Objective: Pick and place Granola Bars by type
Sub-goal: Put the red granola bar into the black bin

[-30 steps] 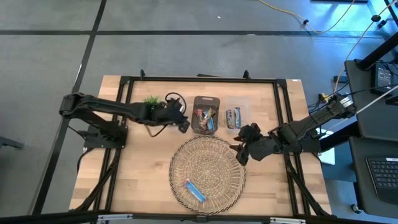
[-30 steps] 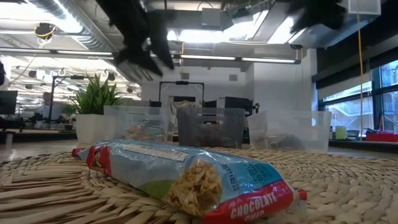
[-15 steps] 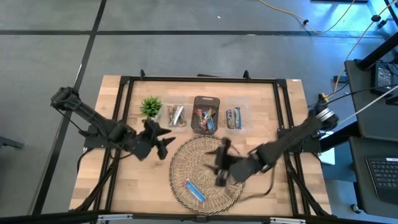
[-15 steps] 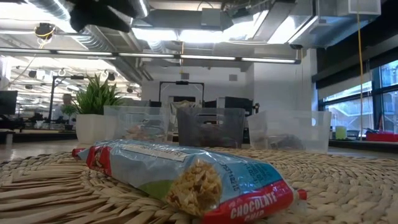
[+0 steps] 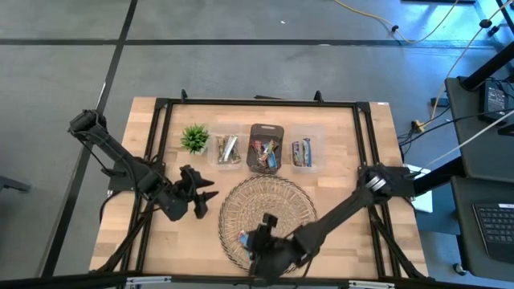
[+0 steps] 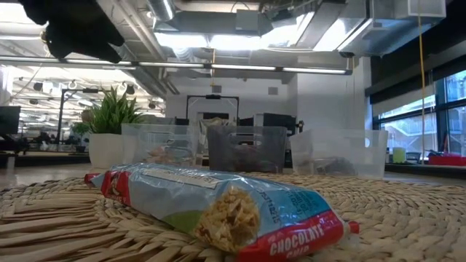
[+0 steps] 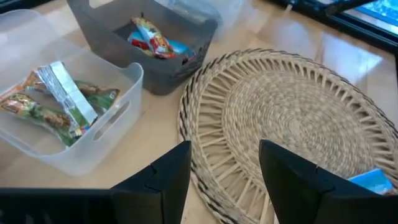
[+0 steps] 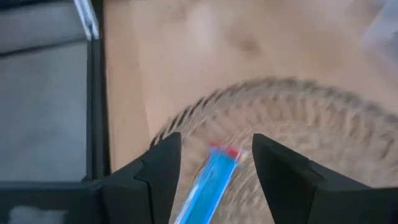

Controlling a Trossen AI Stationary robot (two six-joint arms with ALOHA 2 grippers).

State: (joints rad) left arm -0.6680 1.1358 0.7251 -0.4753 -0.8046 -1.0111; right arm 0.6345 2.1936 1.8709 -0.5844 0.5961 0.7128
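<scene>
One blue granola bar lies flat on the round woven mat, near the mat's front edge. It also shows in the low view and the left wrist view. My right gripper hovers over it, open, with the bar showing between its fingers. My left gripper is open and empty, above the table left of the mat. Green-tan bars lie in a clear bin, red-multicolour bars in a grey bin, and blue bars in another clear bin.
The three bins stand in a row behind the mat, with a small potted plant at their left end. A black frame runs round the table. A dark part of an arm shows at the upper left of the low view.
My left gripper has drawn back from the bins toward the table's near left. My right gripper has swung from the mat's right side across to the near edge, and now stands over the blue bar. The bar has not moved.
</scene>
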